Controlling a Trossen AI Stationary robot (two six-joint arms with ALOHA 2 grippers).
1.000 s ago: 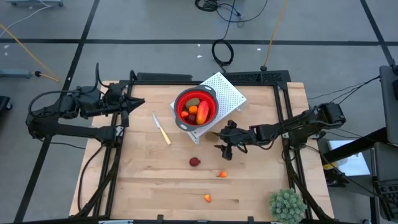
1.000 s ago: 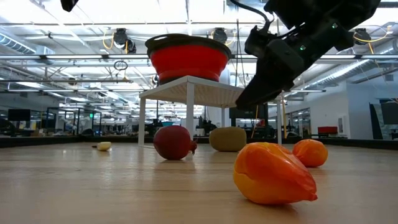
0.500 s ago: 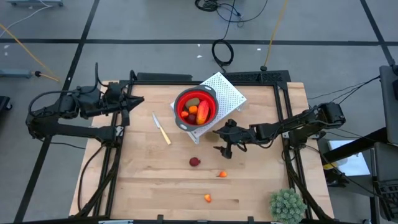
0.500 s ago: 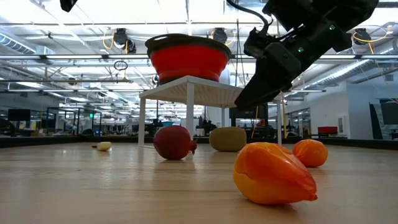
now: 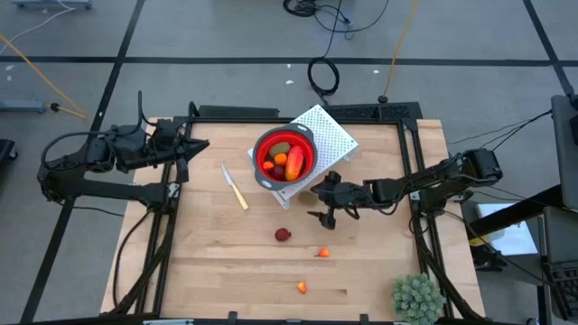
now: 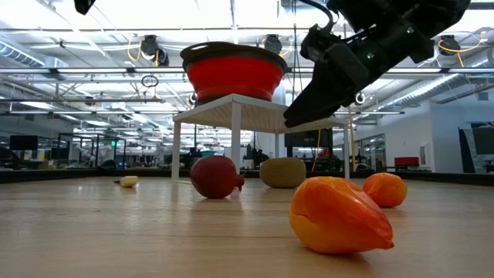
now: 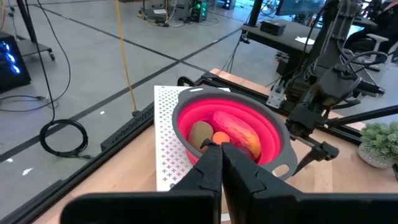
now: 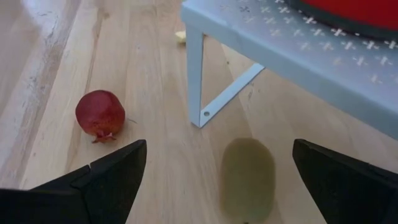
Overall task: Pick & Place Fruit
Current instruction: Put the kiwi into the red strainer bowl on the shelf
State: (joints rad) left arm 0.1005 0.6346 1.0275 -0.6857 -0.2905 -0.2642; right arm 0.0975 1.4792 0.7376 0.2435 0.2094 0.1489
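Olive-brown oval fruit (image 8: 247, 179) hidden from overhead beneath the right gripper (image 5: 327, 206), plain only from the wrist and low down (image 6: 282, 172). Bowl's (image 5: 264, 155) contents partly masked in the left wrist view by the left gripper (image 7: 219, 163), fingers pressed together, parked over the table's left edge. Right fingers (image 8: 99, 177) spread wide, nothing between them, hovering above the oval beside the white stand (image 8: 261, 43). Dark red ball (image 5: 283, 235) and two orange bits (image 5: 323, 253) (image 5: 302, 288) loose on the table (image 5: 208, 262). More fruit up in the red bowl.
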